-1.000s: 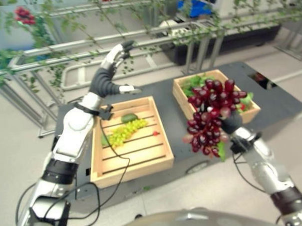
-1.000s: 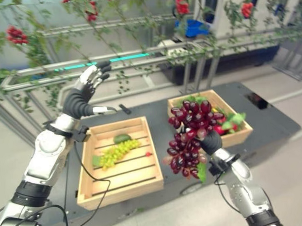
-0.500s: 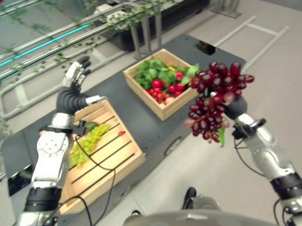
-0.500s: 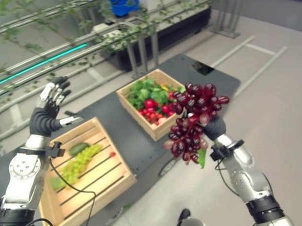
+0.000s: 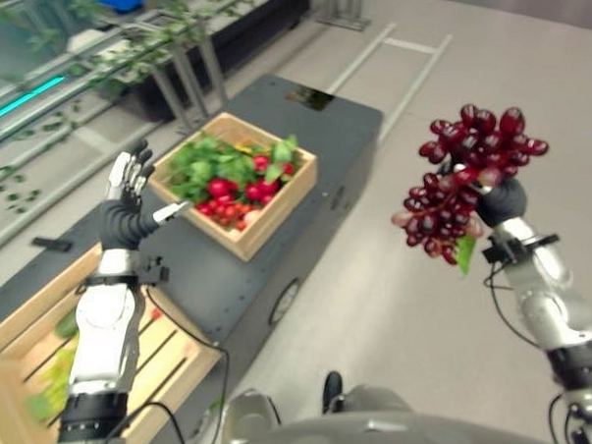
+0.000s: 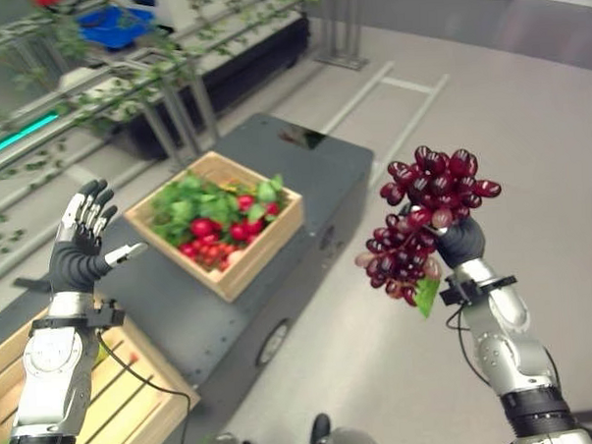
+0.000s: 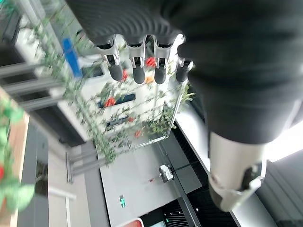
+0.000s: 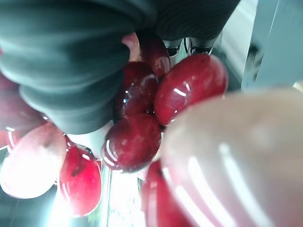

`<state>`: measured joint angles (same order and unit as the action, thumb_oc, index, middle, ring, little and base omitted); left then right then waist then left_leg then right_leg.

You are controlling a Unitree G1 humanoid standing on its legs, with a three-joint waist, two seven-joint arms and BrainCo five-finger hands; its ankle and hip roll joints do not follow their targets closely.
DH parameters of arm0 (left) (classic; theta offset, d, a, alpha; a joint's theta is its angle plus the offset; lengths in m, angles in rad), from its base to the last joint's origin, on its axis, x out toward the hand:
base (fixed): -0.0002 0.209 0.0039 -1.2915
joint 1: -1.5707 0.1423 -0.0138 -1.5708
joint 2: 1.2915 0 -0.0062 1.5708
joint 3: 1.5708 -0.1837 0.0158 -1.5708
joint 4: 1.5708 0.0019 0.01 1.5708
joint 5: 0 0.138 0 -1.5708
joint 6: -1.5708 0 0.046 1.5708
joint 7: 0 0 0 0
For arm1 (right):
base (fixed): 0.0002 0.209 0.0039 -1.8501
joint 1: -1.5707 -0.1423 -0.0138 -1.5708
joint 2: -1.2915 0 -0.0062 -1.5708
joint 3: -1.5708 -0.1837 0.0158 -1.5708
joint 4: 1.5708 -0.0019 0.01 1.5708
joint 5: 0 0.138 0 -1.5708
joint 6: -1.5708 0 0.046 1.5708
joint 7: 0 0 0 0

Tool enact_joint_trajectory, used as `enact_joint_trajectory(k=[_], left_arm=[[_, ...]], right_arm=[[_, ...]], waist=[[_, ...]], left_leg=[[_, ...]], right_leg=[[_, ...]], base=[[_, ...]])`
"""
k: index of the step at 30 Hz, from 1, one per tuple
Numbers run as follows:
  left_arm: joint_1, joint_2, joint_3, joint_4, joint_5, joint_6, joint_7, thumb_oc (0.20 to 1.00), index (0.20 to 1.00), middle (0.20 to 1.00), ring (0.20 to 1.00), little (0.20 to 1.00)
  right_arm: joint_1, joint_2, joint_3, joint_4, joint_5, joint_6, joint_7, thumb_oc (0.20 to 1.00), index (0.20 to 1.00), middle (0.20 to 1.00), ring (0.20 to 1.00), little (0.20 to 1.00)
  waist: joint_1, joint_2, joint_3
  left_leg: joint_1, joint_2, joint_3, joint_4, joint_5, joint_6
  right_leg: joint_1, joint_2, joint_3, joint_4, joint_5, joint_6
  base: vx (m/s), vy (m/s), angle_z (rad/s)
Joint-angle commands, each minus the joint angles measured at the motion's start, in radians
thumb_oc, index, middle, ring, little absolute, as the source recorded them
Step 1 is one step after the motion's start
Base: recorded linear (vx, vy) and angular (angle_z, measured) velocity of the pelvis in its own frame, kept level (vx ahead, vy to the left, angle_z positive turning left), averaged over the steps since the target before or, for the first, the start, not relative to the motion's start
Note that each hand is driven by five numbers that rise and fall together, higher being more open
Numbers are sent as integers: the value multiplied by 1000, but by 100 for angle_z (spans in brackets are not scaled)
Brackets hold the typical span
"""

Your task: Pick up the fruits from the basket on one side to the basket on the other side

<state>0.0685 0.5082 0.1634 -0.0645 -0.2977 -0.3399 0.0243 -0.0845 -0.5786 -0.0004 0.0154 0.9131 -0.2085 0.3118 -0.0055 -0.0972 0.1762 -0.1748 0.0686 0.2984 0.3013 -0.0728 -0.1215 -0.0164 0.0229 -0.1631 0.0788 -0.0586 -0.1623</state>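
Observation:
My right hand (image 5: 499, 201) is shut on a bunch of dark red grapes (image 5: 463, 180), held up high over the floor, well right of the dark table; close up the red grapes (image 8: 142, 137) press against its dark cover. A wooden basket (image 5: 276, 205) of red fruit and green leaves sits on the table's far part. A second wooden basket (image 5: 11, 323) with green grapes (image 5: 49, 378) lies at the lower left. My left hand (image 5: 126, 195) is raised, open, fingers (image 7: 135, 64) spread, above the table between the two baskets.
The dark table (image 5: 351, 121) ends at the right, with bare grey floor (image 5: 398, 306) beyond it. Metal rails with hanging vines (image 5: 122, 62) run along the back. A small dark object (image 5: 49, 244) lies on the table at the left.
The whole view has swung right, so both baskets slid left in the picture. My right hand still holds the red grapes high; my left hand stays raised and open.

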Motion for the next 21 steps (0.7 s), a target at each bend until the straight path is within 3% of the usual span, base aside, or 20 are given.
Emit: enact_joint_trajectory(k=[1,3,5,6,7,8,12,21], left_arm=[[11,14,88,-25,62,-55,38,1000,1000,1000,1000,1000],[22,10,103,-20,76,-57,50,1000,1000,1000,1000,1000],[25,13,114,-18,76,-59,51,1000,1000,1000,1000,1000],[33,16,131,-16,75,-61,53,1000,1000,1000,1000,1000],[34,16,132,-16,74,-62,53,1000,1000,1000,1000,1000],[52,9,153,-10,75,-65,55,1000,1000,1000,1000,1000],[69,11,170,-14,74,-67,59,1000,1000,1000,1000,1000],[78,13,179,-27,79,-68,72,1000,1000,1000,1000,1000]], right_arm=[[-130,-20,-40,-19,-15,-82,8,200,200,200,200,200],[-145,-13,-24,-10,-24,-79,8,200,200,200,200,200],[-152,-9,-20,-9,-26,-77,9,200,200,200,200,200],[-159,-2,-12,-12,-29,-72,11,200,200,200,200,200],[-160,-1,-11,-12,-30,-72,10,200,200,200,200,200],[-156,16,-8,-9,-35,-66,17,200,200,200,200,200],[-148,24,-7,-13,-54,-59,10,200,200,200,200,200],[-113,34,-35,-27,-96,-56,-9,200,200,200,200,200]], waist=[[72,35,-5],[83,42,-10],[90,43,-10],[88,39,-18],[92,41,-17],[87,38,-45],[76,35,-82],[66,43,-131]], left_leg=[[-86,-68,-177,-116,137,41],[-95,-82,-226,-188,174,37],[-89,-87,-230,-196,186,39],[-58,-101,-237,-196,161,62],[-57,-97,-233,-200,165,62],[-16,-120,-237,-216,151,93],[36,-127,-176,-246,131,117],[111,-157,-119,-286,80,146]], right_leg=[[145,6,9,-65,-52,217],[162,22,55,-61,-58,213],[169,29,78,-53,-62,212],[176,36,101,-39,-76,217],[174,38,106,-38,-72,217],[183,34,137,-9,-70,236],[185,14,167,17,-47,265],[194,-36,201,23,30,321]], base=[[257,-3,-184],[255,-11,-201],[174,-5,-86],[172,7,-87],[363,99,-103],[259,90,-116],[312,108,-78],[161,92,-29]])
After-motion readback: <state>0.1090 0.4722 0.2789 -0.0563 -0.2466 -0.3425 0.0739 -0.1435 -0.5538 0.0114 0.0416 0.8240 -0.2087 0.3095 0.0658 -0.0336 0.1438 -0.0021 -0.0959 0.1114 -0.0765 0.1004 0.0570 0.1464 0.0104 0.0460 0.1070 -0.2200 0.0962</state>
